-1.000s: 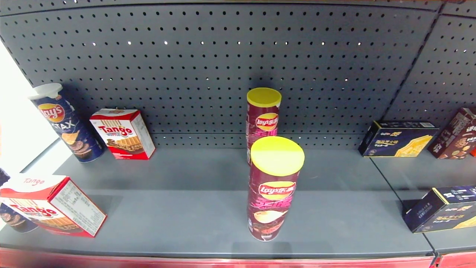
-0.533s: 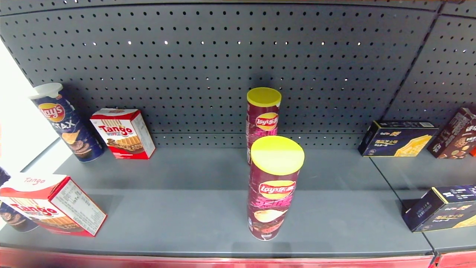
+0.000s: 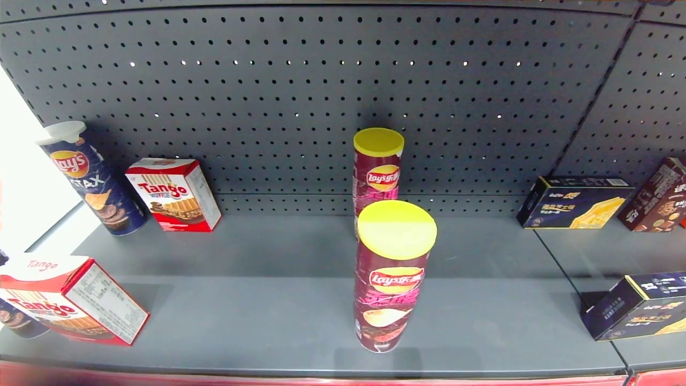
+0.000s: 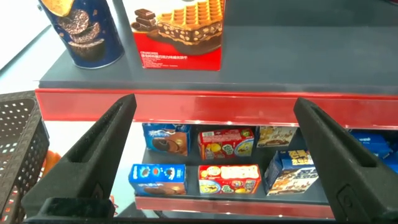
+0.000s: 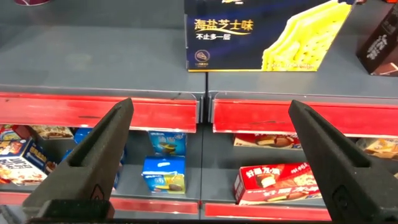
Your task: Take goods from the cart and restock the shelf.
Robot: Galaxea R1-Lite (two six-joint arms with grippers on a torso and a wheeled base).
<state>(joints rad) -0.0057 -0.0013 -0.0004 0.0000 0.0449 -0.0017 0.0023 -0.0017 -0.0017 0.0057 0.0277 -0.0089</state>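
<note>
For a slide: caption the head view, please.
Two yellow-lidded maroon chip cans stand in line on the grey shelf, between red wafer boxes and dark blue boxes.

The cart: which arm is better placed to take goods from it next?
Probably the left: the left gripper, open and empty, hangs beside the black mesh cart; the right gripper, also open, faces the shelf edge.

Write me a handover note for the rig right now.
Left gripper: open, empty, facing the shelf front.
Right gripper: open, empty, in front of the navy box.
Done: front chip can and rear chip can stand upright mid-shelf, in line.
Left: fetch more goods; black mesh basket, likely the cart, is by the left gripper.
</note>
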